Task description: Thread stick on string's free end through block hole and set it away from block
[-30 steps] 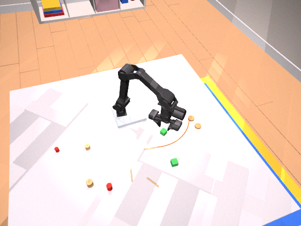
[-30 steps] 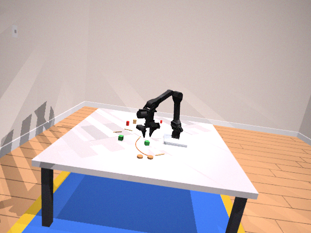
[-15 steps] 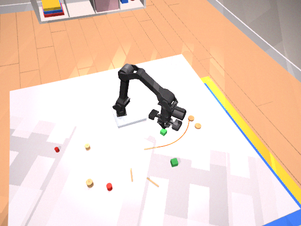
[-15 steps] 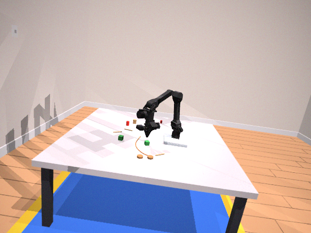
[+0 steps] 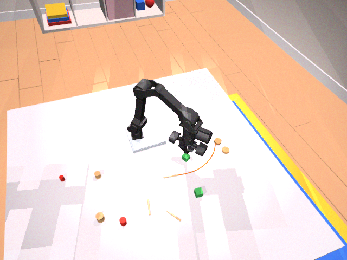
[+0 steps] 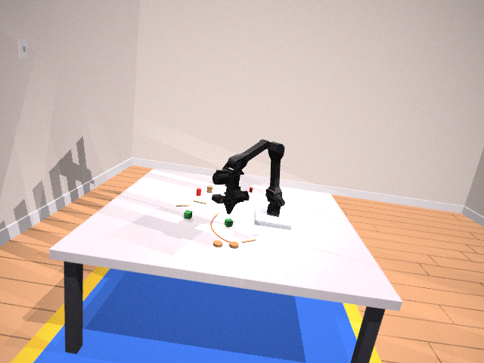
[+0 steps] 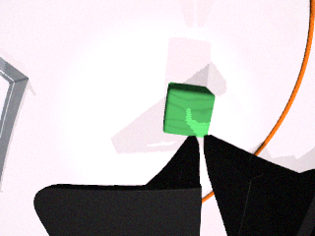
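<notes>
My gripper [image 5: 186, 153] [image 6: 229, 212] [image 7: 199, 144] is shut, with nothing visible between its fingertips. It is over the table beside a small green block [image 5: 185, 157] [image 6: 228, 222] [image 7: 188, 110]. No hole shows plainly in this block or in the other green block [image 5: 198, 192] [image 6: 187, 214]. The orange string [image 5: 207, 163] [image 6: 212, 227] [image 7: 295, 93] curves around the nearer block from a round button [image 5: 217, 141] [image 6: 234, 244]. The stick [image 5: 168, 176] [image 6: 216, 215] on its free end lies on the table; my fingers hide it in the wrist view.
A second button [image 5: 225, 149] [image 6: 217, 243] lies beside the string's button. A loose stick [image 6: 249, 240] lies near them. Two more sticks [image 5: 149, 207] [image 5: 173, 215], red cylinders [image 5: 62, 178] [image 5: 122, 221] and tan cylinders [image 5: 97, 174] [image 5: 100, 216] are farther away. The arm's base plate [image 5: 149, 145] [image 6: 273, 224] is nearby.
</notes>
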Available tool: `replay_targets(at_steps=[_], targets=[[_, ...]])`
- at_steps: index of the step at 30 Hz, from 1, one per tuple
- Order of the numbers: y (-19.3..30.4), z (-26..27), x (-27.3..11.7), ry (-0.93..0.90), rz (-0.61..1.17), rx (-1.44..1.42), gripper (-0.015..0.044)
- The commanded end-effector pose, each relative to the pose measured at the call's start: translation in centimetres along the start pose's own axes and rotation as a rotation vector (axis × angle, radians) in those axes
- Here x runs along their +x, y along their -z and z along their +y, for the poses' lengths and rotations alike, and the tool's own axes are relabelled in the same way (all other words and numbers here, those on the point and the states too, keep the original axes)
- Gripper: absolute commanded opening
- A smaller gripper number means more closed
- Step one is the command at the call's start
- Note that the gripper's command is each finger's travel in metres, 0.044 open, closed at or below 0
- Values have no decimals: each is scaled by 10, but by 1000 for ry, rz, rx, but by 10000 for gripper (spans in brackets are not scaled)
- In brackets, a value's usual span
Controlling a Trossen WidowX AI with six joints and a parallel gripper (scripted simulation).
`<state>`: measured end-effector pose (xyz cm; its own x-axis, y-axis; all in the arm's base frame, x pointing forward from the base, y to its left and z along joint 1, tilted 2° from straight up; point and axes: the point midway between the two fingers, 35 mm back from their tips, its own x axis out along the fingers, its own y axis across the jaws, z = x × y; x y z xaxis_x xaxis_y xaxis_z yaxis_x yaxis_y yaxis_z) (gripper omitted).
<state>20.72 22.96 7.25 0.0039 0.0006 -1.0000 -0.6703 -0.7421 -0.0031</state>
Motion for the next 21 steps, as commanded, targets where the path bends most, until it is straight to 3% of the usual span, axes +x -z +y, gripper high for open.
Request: replay_targets(at_steps=[1, 7, 9, 18, 21], targets=[[0, 0, 0, 0, 0, 0, 79], [0, 0, 0, 0, 0, 0, 236], [0, 0, 0, 0, 0, 0, 244], [0, 0, 0, 0, 0, 0, 7], [0, 0, 0, 0, 0, 0, 0]])
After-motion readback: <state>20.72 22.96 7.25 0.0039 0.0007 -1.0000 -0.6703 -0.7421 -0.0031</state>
